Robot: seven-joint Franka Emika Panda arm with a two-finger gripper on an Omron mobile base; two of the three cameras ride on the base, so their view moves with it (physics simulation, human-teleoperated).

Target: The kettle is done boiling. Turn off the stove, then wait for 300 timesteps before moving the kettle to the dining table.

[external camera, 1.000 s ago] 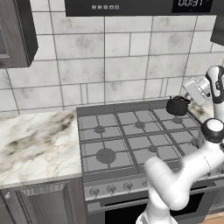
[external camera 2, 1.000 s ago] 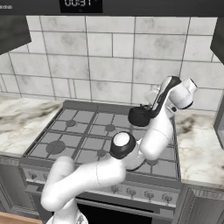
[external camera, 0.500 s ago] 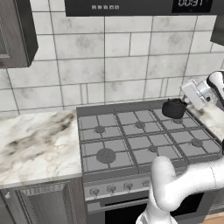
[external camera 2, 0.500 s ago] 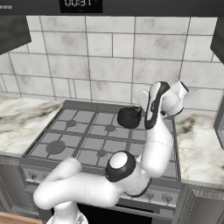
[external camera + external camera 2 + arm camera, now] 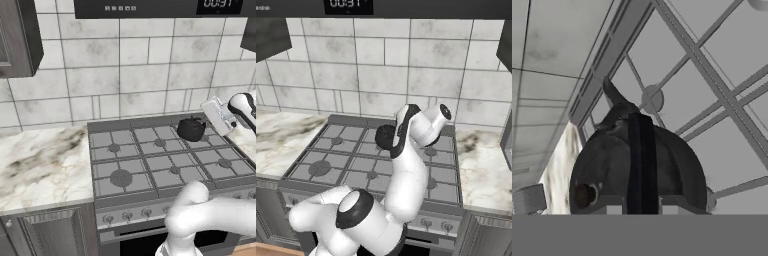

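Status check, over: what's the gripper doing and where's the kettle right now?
Gripper shut on the kettle handle. Kettle above the stove back burners. Nothing seen blocking it.

Left base view looks forward and down from behind the arm's left; right base view does so from its right. Both share the wide grey six-burner gas stove [image 5: 165,160] [image 5: 356,155]. Hand view sits very close above the squat black round kettle [image 5: 639,170].

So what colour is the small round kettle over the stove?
Black; the small round kettle shows best in the left base view.
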